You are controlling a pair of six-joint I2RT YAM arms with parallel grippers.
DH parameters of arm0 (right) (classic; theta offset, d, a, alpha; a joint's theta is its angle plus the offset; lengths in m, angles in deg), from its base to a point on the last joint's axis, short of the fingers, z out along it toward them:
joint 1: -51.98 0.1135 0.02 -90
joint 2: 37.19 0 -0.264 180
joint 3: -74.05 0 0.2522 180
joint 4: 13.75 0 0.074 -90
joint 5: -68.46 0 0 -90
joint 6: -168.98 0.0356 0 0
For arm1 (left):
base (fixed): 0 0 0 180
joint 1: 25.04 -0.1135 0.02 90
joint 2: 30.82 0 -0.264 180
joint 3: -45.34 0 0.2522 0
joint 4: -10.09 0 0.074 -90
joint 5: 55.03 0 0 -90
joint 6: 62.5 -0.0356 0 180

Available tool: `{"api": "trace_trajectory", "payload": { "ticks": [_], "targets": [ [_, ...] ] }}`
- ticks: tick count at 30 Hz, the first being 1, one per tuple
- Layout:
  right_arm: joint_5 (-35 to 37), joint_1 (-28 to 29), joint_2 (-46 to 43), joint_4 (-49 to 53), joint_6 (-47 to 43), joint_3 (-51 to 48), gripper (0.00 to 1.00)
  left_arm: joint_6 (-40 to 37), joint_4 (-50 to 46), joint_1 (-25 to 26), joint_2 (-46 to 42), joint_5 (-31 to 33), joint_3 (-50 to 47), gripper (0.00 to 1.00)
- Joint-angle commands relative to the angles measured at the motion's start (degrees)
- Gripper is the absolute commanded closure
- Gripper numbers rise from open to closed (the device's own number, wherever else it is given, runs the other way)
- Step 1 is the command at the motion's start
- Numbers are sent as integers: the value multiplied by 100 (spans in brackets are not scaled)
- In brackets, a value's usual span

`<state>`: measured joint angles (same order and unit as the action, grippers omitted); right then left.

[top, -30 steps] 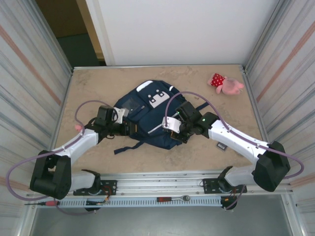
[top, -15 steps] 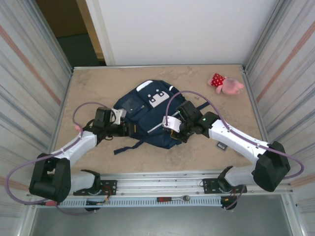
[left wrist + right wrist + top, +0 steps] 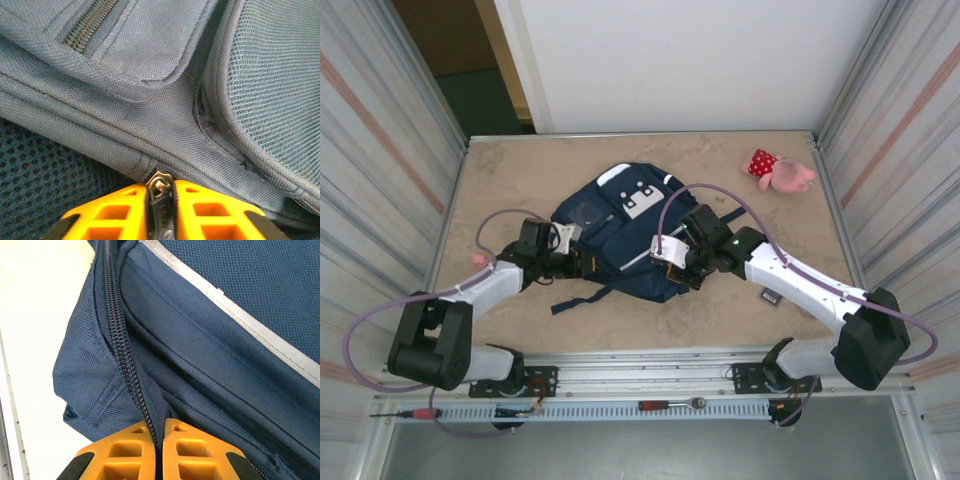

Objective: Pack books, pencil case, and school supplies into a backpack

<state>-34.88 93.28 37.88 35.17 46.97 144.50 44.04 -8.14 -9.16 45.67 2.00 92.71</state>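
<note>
On the left, the left gripper (image 3: 582, 262) lies low against the near left side of the backpack (image 3: 620, 215). Up close, its orange fingers (image 3: 120, 210) are pinched together on a small metal zip pull (image 3: 159, 182), which sits at the end of a seam between the navy cloth and a panel of dark mesh. The backpack lies flat in the middle of the table (image 3: 520, 170), white patches facing up and a dark strap trailing toward the near edge. The right gripper (image 3: 670, 270) presses into the bag's near right side. In its own camera the right gripper (image 3: 159, 426) is clamped tight on the bag's edge, right where a black zip track (image 3: 122, 355) runs down between the fingertips, with a pale reflective stripe (image 3: 240, 320) crossing the cloth beside it. Far off in the back right corner, well apart from everything, lies a pink plush toy (image 3: 780, 172)
</note>
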Motion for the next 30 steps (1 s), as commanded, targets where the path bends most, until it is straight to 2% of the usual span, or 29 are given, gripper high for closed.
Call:
{"api": "trace_trajectory", "payload": {
  "ticks": [1,6,10,14,20,22,24,26,27,30],
  "targets": [
    [-27,-74,-207,-461,187,334,100,-12,-87,83,-182,-99,-55,89],
    [151,-74,-110,-514,437,375,100,-86,-435,152,-566,120,-30,97],
    [550,-5,26,-653,831,438,100,-192,-871,390,-670,183,152,96],
    [1128,87,289,-846,1341,546,100,-324,-1229,910,-627,19,478,95],
    [860,89,566,-1252,1839,397,100,-318,-1245,1407,-422,-371,745,95],
    [574,31,521,-1212,1953,370,100,-262,-1290,1393,-390,-183,749,95],
    [235,-78,344,-1060,2302,380,80,-233,-1252,1333,-406,-43,716,95],
    [-206,-343,42,-927,3001,331,48,-115,-1106,1248,-430,-44,648,95],
    [-467,-553,-110,-846,3520,290,39,-74,-1051,1226,-449,-26,624,95],
    [-914,-1163,-486,-605,5449,17,31,-73,-1029,1223,-466,38,629,96]
  ]
}}
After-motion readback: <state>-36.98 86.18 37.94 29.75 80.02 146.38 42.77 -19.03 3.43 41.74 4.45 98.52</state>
